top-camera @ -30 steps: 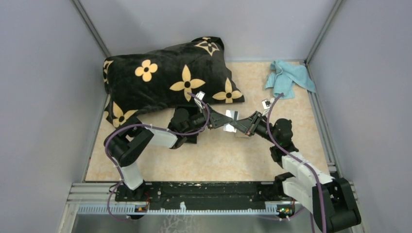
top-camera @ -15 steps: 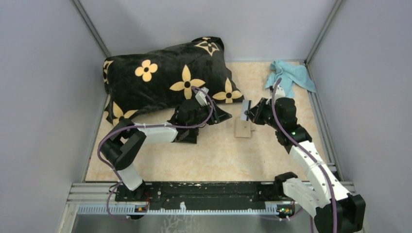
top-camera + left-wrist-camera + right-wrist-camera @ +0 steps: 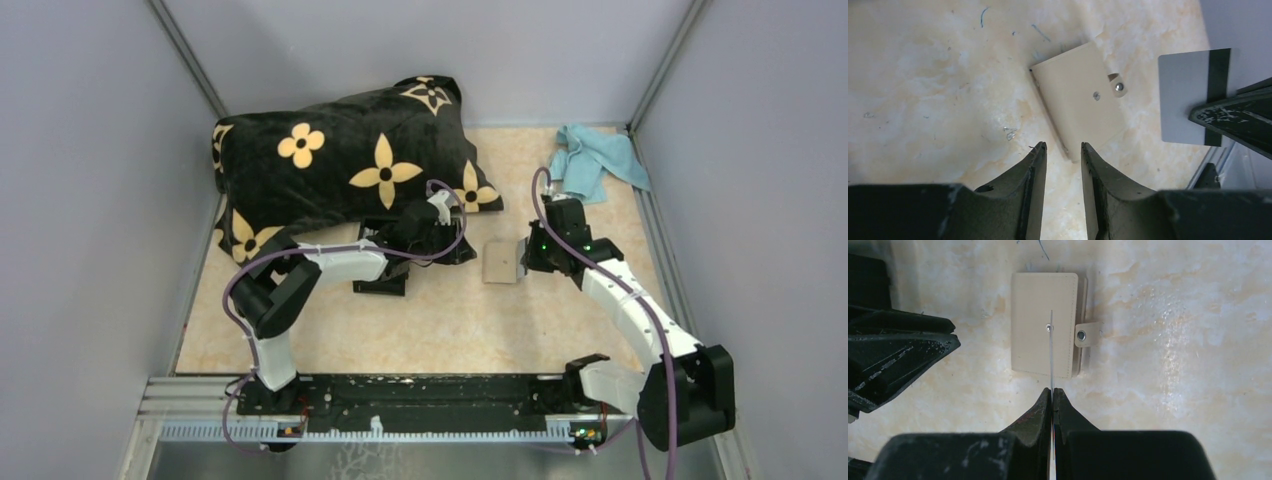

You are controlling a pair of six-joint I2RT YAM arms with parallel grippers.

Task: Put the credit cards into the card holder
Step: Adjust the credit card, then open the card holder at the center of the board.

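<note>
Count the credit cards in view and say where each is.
1: a grey striped card, pinched in the right gripper near the beige snap-tab case. Others may be hidden.

Right tool (image 3: 1052, 395) pinches thin card (image 3: 1051, 355) edge-on above beige snap case (image 3: 1033, 315).

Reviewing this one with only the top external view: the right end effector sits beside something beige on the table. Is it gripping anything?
Observer: Yes. The right wrist view shows the right end effector shut on a thin grey card, seen edge-on.
Operator: What is the beige thing?
Observer: A flat beige snap case, its tab sticking out at one side.
Operator: And the left end effector?
Observer: The left wrist view shows the left end effector open, with nothing between its fingers.
</note>
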